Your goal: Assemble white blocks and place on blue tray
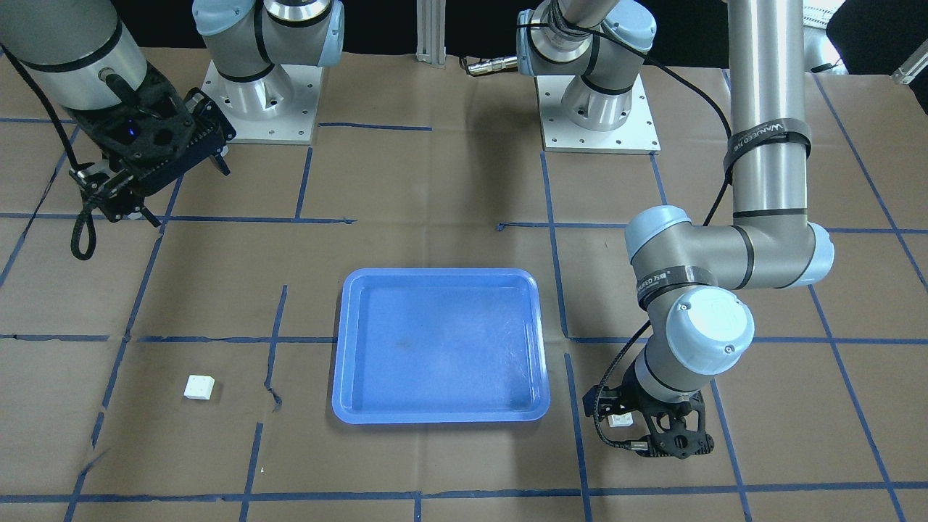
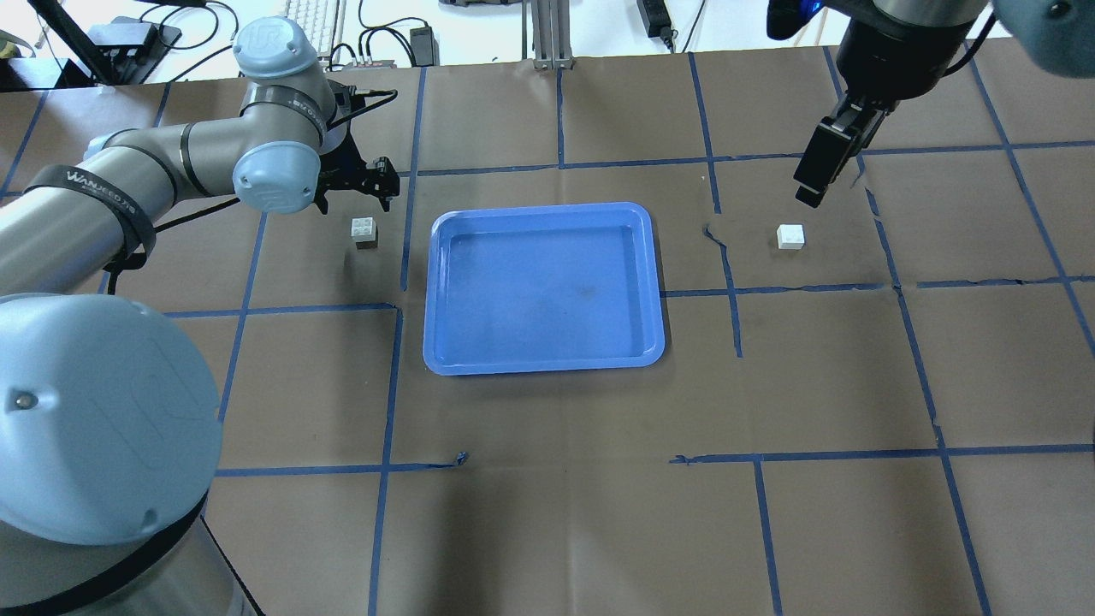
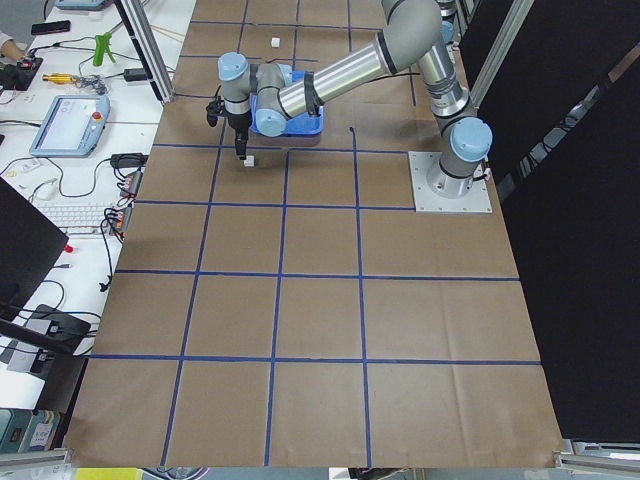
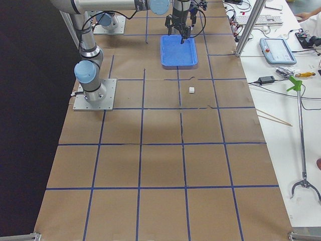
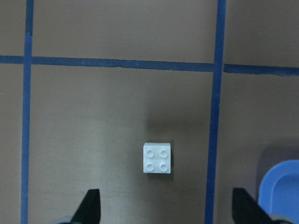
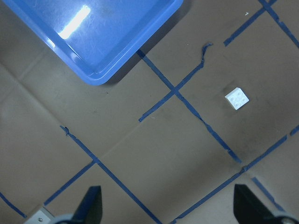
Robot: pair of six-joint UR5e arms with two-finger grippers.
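The blue tray lies empty mid-table; it also shows in the front view. One white block lies studs-up left of the tray. My left gripper hangs open just above it. In the left wrist view the block lies between and ahead of the open fingertips. The other white block lies right of the tray. My right gripper is raised high on my side of it, open and empty. The right wrist view shows that block and a tray corner.
Brown paper with a blue tape grid covers the table. The two arm bases stand at the robot's edge. Keyboards and cables lie beyond the far edge.
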